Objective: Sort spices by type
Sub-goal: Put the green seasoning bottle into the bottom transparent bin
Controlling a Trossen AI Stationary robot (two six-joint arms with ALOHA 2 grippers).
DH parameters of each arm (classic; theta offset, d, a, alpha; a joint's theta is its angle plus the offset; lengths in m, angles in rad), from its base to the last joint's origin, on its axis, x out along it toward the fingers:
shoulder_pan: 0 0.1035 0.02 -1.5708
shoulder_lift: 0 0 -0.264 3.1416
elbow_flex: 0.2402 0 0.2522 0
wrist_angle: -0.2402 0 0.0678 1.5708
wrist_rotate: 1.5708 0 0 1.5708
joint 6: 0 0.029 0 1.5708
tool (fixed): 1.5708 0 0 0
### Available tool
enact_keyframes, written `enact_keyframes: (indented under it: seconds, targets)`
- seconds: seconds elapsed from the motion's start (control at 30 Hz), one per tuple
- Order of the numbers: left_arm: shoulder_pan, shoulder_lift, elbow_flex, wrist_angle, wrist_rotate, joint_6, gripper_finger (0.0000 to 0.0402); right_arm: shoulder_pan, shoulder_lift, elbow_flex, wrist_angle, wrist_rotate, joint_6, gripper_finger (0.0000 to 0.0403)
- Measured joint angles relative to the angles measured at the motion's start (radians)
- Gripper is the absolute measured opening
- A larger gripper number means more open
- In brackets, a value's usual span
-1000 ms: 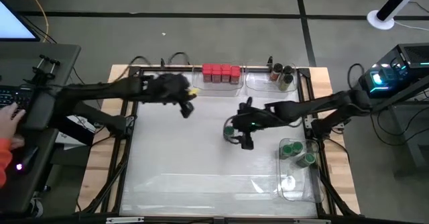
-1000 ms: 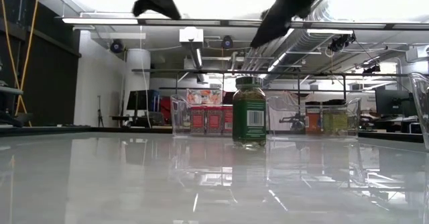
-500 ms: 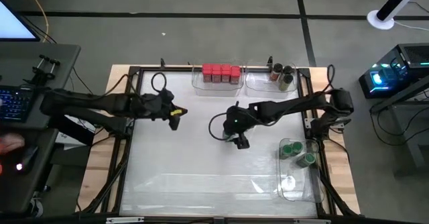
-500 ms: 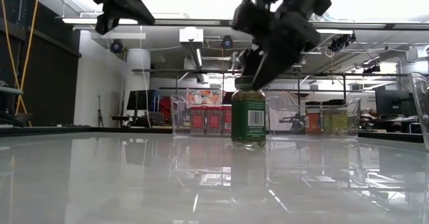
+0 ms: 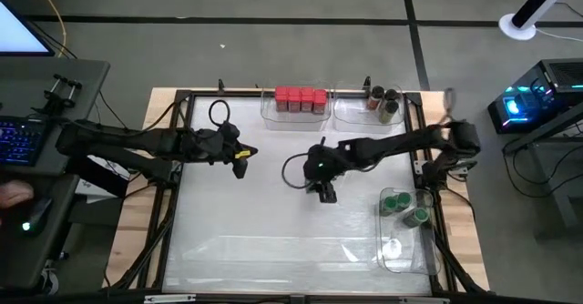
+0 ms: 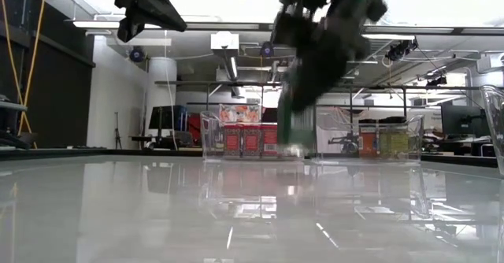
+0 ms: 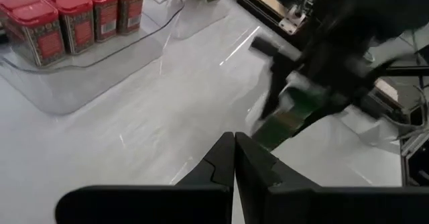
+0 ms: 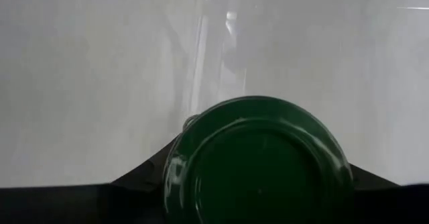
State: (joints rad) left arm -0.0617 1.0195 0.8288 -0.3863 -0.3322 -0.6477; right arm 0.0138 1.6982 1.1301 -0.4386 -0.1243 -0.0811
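Near the middle of the white table (image 5: 228,240), the right gripper (image 5: 321,170) pinches a green-capped spice jar (image 6: 295,117) just under its lid. From the low view the jar seems clear of the tabletop and tilted, though motion blur makes that hard to confirm. The right wrist view shows its round green cap (image 8: 258,160) seated between the two dark fingers.

The jar looks like a small rigid cylinder of clear glass or plastic with a green paper label and a smooth, glossy cap. It is probably light, and stiff enough to take a firm squeeze, but its sides are likely slick, so a hold high on the body or at the cap's edge, with the fingers square across the round, seems safest. If it is glass, a drop could crack it, so it wants a gentle set-down.

Along the far edge of the table a clear plastic bin (image 5: 270,115) holds a row of red-capped jars (image 5: 300,98) with squarish lids, and a second bin beside it holds the dark-capped jars (image 5: 383,101). At the robot's right side a third clear bin (image 5: 401,258) already holds several green-capped jars (image 5: 404,205), the likely home for this one.

The left gripper (image 5: 239,156) hangs over the table's left half, its fingers pressed together on nothing.
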Motion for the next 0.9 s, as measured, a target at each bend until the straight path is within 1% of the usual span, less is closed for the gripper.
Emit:
enact_keyframes:
  seconds: [0.13, 0.23, 0.33, 0.43, 0.5, 0.57, 0.63, 0.7, 0.8, 0.9]
  targets:
    - [0.023, 0.0, 0.0, 0.035, -0.003, 0.006, 0.0, 0.023, -0.135, 0.0, -0.117, 0.013, 0.165, 0.0196]
    - [0.041, 0.0, 0.0, 0.122, 0.018, 0.046, 0.0, 0.091, -0.263, 0.0, -0.229, 0.054, 0.324, 0.0196]
    - [0.058, 0.013, 0.0, 0.26, 0.072, 0.153, 0.0, 0.22, -0.381, 0.0, -0.332, 0.144, 0.52, 0.0196]
    - [0.076, 0.037, 0.0, 0.407, 0.124, 0.268, 0.0, 0.401, -0.473, 0.0, -0.373, 0.271, 0.786, 0.0196]
    - [0.091, 0.058, 0.002, 0.487, 0.153, 0.321, 0.0, 0.531, -0.511, 0.001, -0.386, 0.358, 0.96, 0.0196]
    - [0.105, 0.085, 0.002, 0.55, 0.178, 0.352, 0.0, 0.654, -0.52, 0.001, -0.401, 0.42, 1.115, 0.0196]
    - [0.121, 0.11, 0.002, 0.579, 0.201, 0.362, 0.0, 0.758, -0.507, 0.001, -0.424, 0.432, 1.26, 0.0196]
    - [0.134, 0.133, 0.002, 0.595, 0.227, 0.361, 0.0, 0.835, -0.48, 0.001, -0.468, 0.42, 1.374, 0.0196]
    - [0.144, 0.164, 0.002, 0.594, 0.253, 0.344, 0.0, 0.911, -0.432, 0.001, -0.555, 0.38, 1.471, 0.0196]
    - [0.147, 0.182, 0.002, 0.593, 0.269, 0.335, 0.0, 0.933, -0.403, 0.001, -0.636, 0.328, 1.475, 0.0196]
